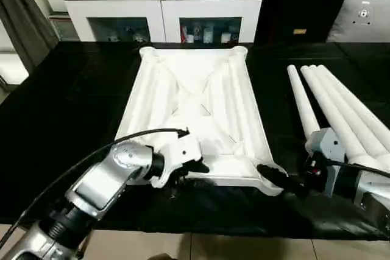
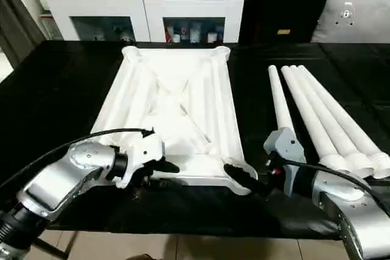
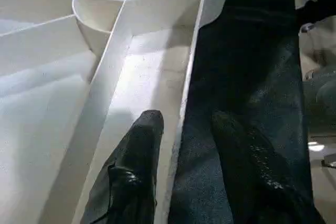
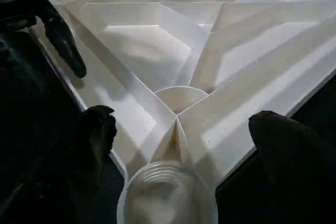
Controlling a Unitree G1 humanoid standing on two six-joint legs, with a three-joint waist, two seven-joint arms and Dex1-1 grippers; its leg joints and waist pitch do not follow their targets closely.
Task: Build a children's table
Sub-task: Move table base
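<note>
The left pincer [image 1: 194,168] stands at the near edge of the table top [image 1: 195,98], its two black fingers part-way open and straddling the near rim: in the left wrist view one finger [image 3: 137,150] lies inside the rim on the white underside and the other [image 3: 236,145] lies outside on the black cover, with the rim wall between them; whether the pads press the rim cannot be told. The right pincer [image 4: 178,129] stands wide open at the near right corner of the same top, one finger [image 4: 97,129] to each side of the round corner socket [image 4: 170,192], holding nothing. The table top lies upside down on the black-covered desk [image 1: 67,108], its X-ribbed underside facing up, its long sides running away from the robot. The four white legs [image 1: 341,114] lie side by side on the desk to the right of the top, apart from it, just beyond the right forearm. The right wrist view also shows a dark finger of the left pincer at the top's near rim, and threading inside the socket, which the head views do not resolve. Behind the desk stands a white cabinet [image 1: 164,13] with glass doors; small items sit behind the glass and more clutter lies on top, none identifiable.
</note>
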